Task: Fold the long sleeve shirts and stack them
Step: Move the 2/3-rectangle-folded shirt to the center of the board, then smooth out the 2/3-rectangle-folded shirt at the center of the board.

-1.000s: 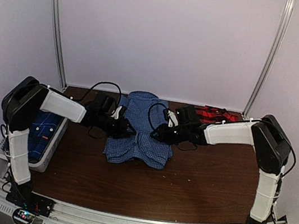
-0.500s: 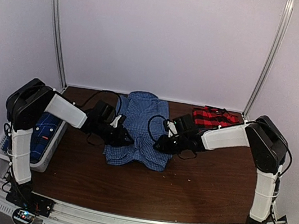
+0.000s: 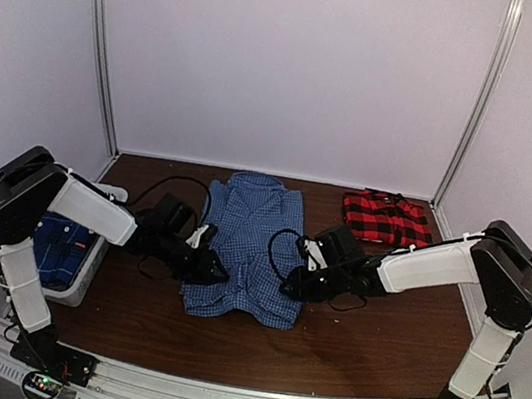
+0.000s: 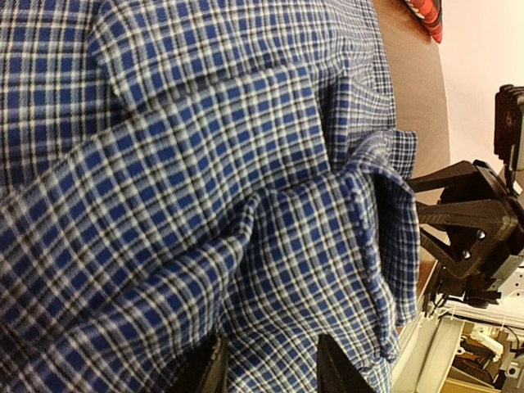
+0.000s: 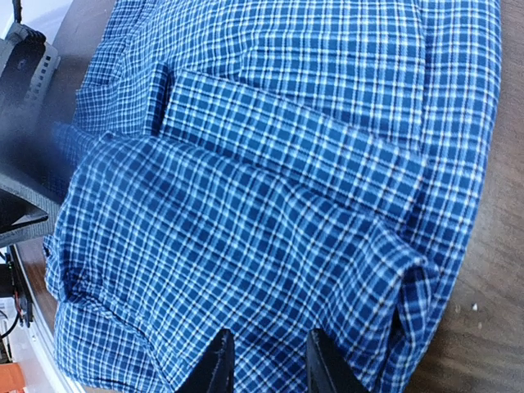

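soft, floppy blue shirt [image 3: 249, 242]: i'd pinch its hem corners. left fingers [image 4: 211, 370] and right fingers [image 5: 217, 364] rest on it; whether they grip, i cannot tell.

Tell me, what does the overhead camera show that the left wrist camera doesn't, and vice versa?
Only overhead: the white basket with a dark blue shirt at the left. Only the left wrist: the fine checks and a turned sleeve cuff up close. Both: the blue checked shirt and the right gripper.
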Robot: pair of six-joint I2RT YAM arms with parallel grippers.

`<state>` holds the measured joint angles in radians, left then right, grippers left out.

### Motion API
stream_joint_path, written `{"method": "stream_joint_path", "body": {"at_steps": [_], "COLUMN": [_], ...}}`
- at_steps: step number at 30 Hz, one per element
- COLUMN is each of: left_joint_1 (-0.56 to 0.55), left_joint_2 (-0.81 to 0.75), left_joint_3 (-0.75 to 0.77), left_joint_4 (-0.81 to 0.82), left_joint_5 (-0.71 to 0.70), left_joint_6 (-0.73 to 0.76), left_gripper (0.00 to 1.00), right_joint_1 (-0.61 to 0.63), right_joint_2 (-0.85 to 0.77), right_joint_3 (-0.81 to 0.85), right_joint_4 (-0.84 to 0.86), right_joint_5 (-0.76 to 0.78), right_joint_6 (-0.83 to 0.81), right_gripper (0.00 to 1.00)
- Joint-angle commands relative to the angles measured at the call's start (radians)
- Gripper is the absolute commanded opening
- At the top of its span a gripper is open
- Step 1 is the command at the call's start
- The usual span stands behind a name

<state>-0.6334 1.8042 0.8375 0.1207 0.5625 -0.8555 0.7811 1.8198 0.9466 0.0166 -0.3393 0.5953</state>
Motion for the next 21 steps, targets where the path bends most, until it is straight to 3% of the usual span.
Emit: {"method": "stream_joint_path", "body": {"at_steps": [1,7,14,21], "left_joint_1": [-0.014,-0.014,-0.014,-0.018], "left_joint_2": [-0.078,-0.245,-0.405,-0.498], "left_joint_3": [-0.018,-0.025,-0.154,-0.319], "left_joint_4": [-0.054,-0.196,-0.292,-0.237], "left_joint_5": [-0.030,-0.082,-0.115,-0.101], "left_joint_6": [-0.019,0.008,0.008,-0.046], "left_gripper": [0.39,0.42,0.45,0.48], "right_joint_1": [0.012,0.020,0.049,0.063], "right_joint_2": [-0.079,-0.206,-0.289,-0.297], "right_joint_3": [-0.025,-0.066,-0.175,-0.277], "right_joint_4": [-0.066,-0.104,-0.087,0.027], "right_joint_5": [0.036,0.047,0.027,-0.038], "right_joint_6": [0.020,0.040,0.090,0.163], "right_gripper": [0.33,0.39,0.47,0.51]}}
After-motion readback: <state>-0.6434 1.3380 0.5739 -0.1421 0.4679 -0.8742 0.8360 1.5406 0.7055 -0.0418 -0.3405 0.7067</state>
